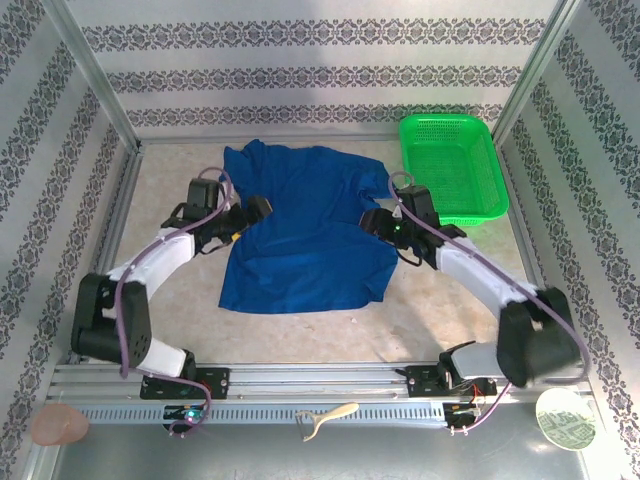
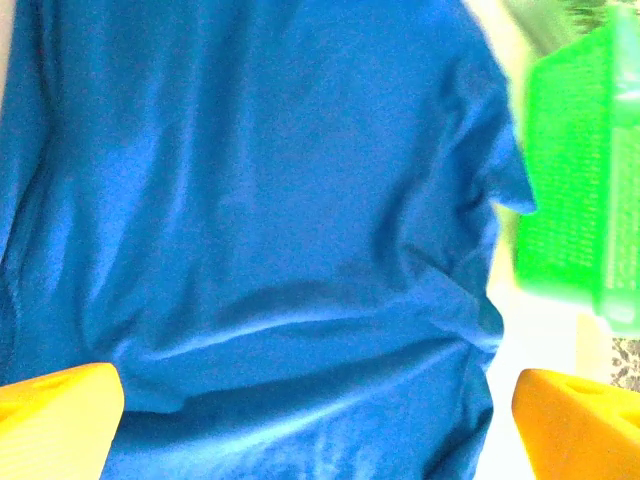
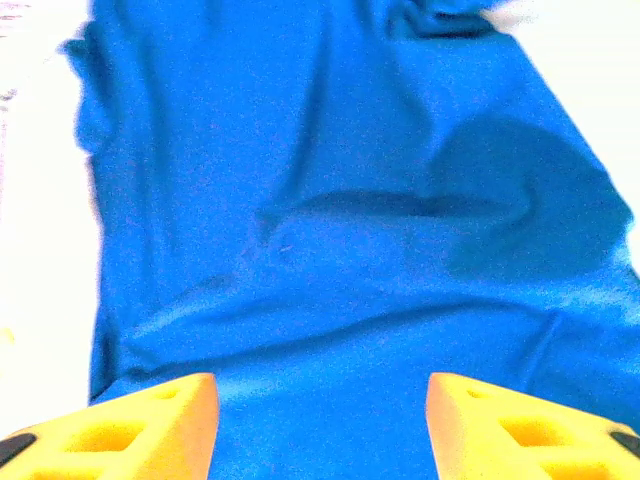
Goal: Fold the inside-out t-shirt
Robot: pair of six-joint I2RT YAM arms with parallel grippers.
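The inside-out t-shirt [image 1: 305, 230] lies spread on the table's middle, plain royal blue with soft wrinkles and no lettering showing. My left gripper [image 1: 255, 210] hovers at the shirt's left edge. In the left wrist view it [image 2: 318, 430] is wide open, its yellow fingers [image 2: 60, 420] far apart over the blue cloth [image 2: 270, 220]. My right gripper [image 1: 372, 222] sits over the shirt's right side near a sleeve. In the right wrist view it [image 3: 322, 430] stands open, its yellow fingertips [image 3: 130, 430] apart above flat cloth [image 3: 320, 200], with nothing pinched.
A green mesh basket [image 1: 450, 165] stands at the back right, close to the right arm, also seen as the basket [image 2: 575, 190] in the left wrist view. Patterned walls enclose the table. A cream hook-shaped tool [image 1: 325, 417] lies on the front rail.
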